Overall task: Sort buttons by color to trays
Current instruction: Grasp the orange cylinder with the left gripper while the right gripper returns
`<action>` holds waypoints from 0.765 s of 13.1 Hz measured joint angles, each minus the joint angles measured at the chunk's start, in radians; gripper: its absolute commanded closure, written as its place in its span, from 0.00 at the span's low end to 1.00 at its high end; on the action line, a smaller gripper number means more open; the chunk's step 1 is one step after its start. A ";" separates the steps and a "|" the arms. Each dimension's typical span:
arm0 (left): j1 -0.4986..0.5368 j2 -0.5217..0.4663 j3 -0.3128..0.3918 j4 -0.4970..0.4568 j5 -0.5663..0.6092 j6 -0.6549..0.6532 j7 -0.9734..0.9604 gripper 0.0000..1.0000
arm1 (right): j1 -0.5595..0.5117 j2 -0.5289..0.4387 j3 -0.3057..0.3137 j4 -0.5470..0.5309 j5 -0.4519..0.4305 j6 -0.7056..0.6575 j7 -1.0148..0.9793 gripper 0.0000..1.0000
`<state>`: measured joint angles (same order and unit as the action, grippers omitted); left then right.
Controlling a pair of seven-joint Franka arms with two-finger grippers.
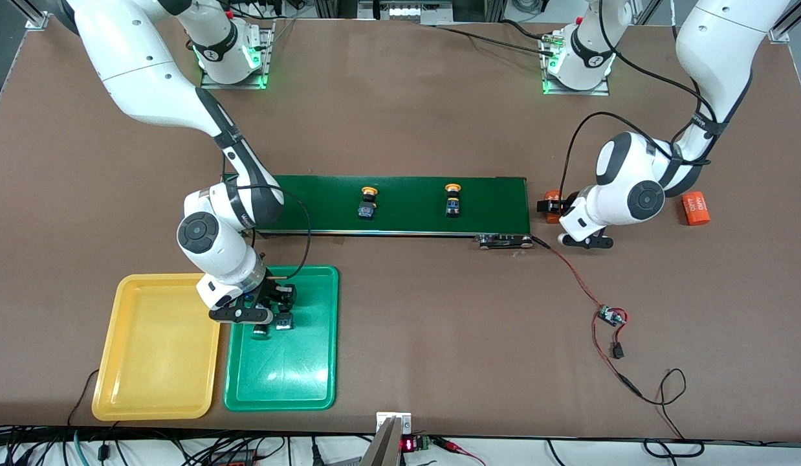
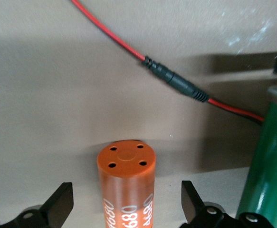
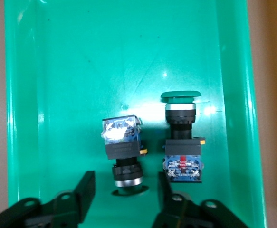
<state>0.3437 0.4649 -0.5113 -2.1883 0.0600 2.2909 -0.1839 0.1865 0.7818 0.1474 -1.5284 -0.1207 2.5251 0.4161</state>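
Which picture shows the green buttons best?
The right wrist view: both green buttons lie plainly in the green tray. The front view half hides them under the right arm; the left wrist view misses them.

Two green buttons (image 3: 124, 152) (image 3: 182, 137) (lying sideways) in green tray (image 3: 57, 95); right claw (image 3: 124, 190) parted.

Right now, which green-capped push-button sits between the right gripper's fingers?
The green-capped push-button with its cap toward the right gripper; the other green button lies beside, cap pointing away.

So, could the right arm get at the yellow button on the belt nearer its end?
Probably yes: that yellow button lies uncovered on the belt with nothing beside it. The right gripper is over the green tray, jaws open, holding nothing.
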 measured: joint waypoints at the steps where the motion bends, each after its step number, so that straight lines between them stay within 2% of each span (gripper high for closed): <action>1: 0.000 0.002 0.000 -0.010 0.000 0.008 0.000 0.09 | 0.000 0.000 0.000 0.000 0.000 0.000 -0.001 0.14; 4: 0.000 0.004 0.000 -0.020 0.000 0.016 0.000 0.42 | 0.009 -0.010 0.000 -0.006 0.000 -0.010 -0.002 0.15; 7: 0.000 0.011 0.000 -0.024 0.000 0.016 0.001 0.81 | 0.025 -0.090 0.001 -0.072 0.000 -0.102 0.013 0.14; 8: 0.000 0.014 0.000 -0.024 0.000 0.016 0.001 0.91 | 0.028 -0.128 0.003 -0.100 0.000 -0.145 0.023 0.15; 10: 0.001 0.011 0.000 -0.020 0.001 0.017 0.002 0.99 | 0.030 -0.216 0.015 -0.159 0.000 -0.223 0.034 0.15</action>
<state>0.3449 0.4760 -0.5114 -2.2084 0.0606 2.3080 -0.1815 0.2166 0.5659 0.1621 -1.6876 -0.1205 2.3023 0.4497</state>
